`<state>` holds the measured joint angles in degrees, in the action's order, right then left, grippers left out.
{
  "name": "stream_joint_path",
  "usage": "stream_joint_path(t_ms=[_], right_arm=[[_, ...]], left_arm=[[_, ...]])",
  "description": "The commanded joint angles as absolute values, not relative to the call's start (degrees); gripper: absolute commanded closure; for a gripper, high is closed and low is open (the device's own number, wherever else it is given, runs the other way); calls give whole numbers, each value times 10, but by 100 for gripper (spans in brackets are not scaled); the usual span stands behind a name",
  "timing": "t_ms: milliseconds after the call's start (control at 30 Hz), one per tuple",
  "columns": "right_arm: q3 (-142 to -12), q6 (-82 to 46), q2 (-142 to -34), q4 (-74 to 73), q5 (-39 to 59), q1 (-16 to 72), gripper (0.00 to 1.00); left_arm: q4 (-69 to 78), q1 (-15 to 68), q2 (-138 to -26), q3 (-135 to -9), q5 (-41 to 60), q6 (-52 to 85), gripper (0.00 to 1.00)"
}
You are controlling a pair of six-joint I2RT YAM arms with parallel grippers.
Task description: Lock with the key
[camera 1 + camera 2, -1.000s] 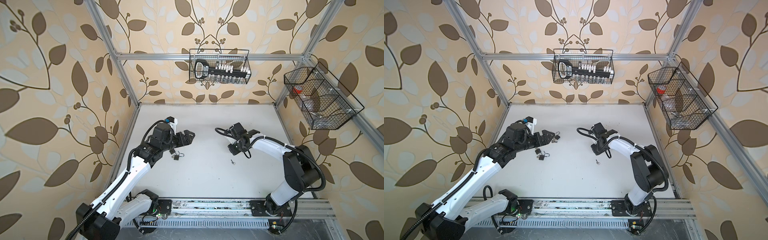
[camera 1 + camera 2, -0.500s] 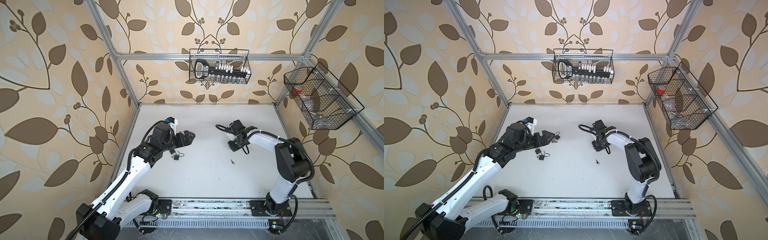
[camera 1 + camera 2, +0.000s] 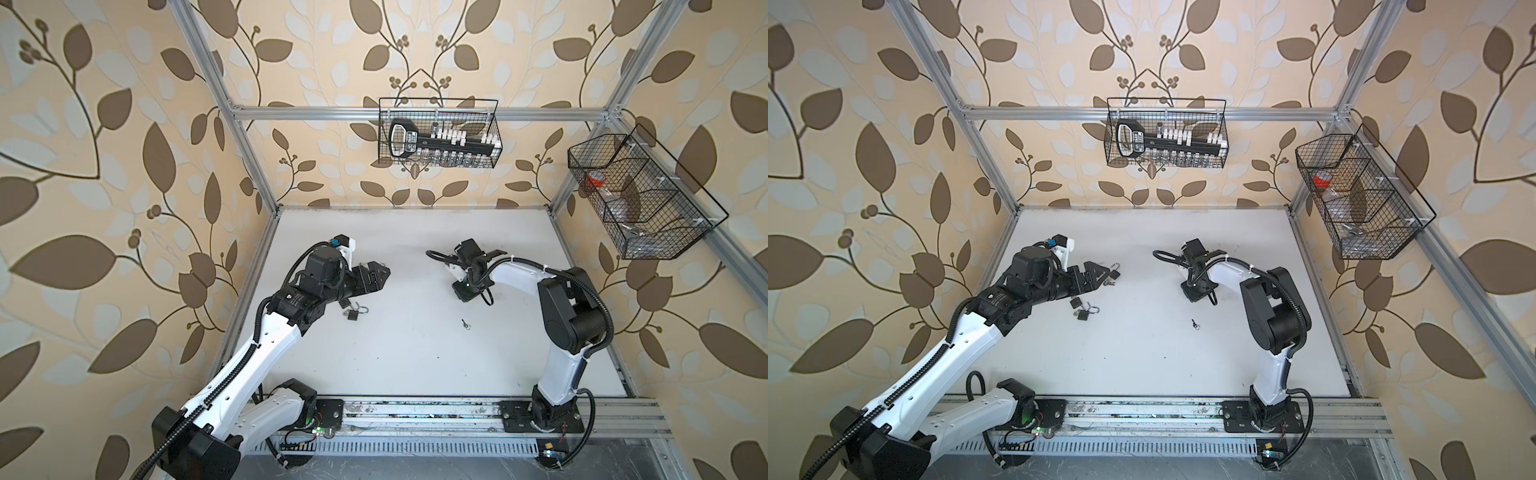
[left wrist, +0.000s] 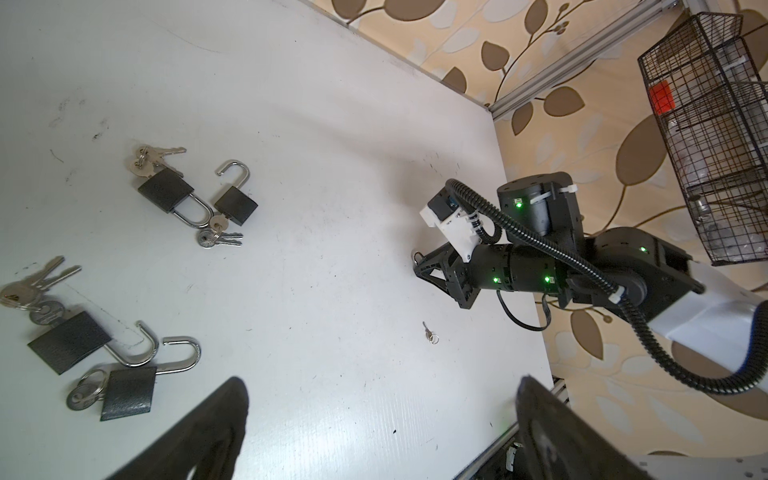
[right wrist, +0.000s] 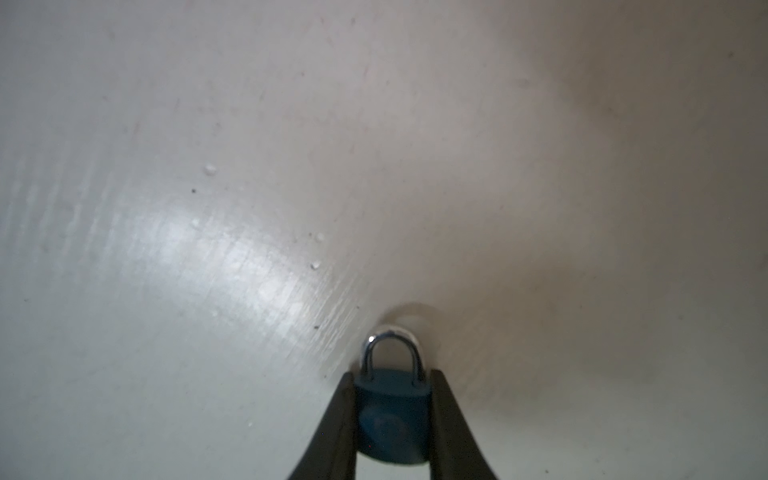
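Blue padlock (image 5: 392, 415) sits clamped in the right hand (image 5: 392, 374), low over the table (image 5: 166, 124); left hand (image 3: 380, 276) hovers wide.

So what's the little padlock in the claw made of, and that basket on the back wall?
The padlock: body looks like metal under a matte dark-blue coating, evenly coloured, no glare; plastic is possible. Its loop: bare polished steel, probably, given the bright glint. The basket: thin black-coated wire mesh; the wallpaper shows through it.
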<state>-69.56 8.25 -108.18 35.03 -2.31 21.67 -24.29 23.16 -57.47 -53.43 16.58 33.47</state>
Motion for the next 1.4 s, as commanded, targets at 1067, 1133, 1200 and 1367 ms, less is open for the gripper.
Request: stream_joint_path(t_ms=[1067, 1133, 1200, 1367], right_arm=[[-771, 93, -1068, 176, 44, 371, 52], [-806, 111, -1101, 180, 50, 379, 53], [-840, 112, -1128, 185, 53, 381, 53], [-935, 17, -1199, 199, -3, 384, 53]], left_arm=[[-183, -52, -548, -441, 346, 392, 1], [-183, -95, -543, -427, 379, 395, 1], [-183, -134, -540, -415, 408, 397, 1], [-195, -193, -533, -401, 444, 386, 1]])
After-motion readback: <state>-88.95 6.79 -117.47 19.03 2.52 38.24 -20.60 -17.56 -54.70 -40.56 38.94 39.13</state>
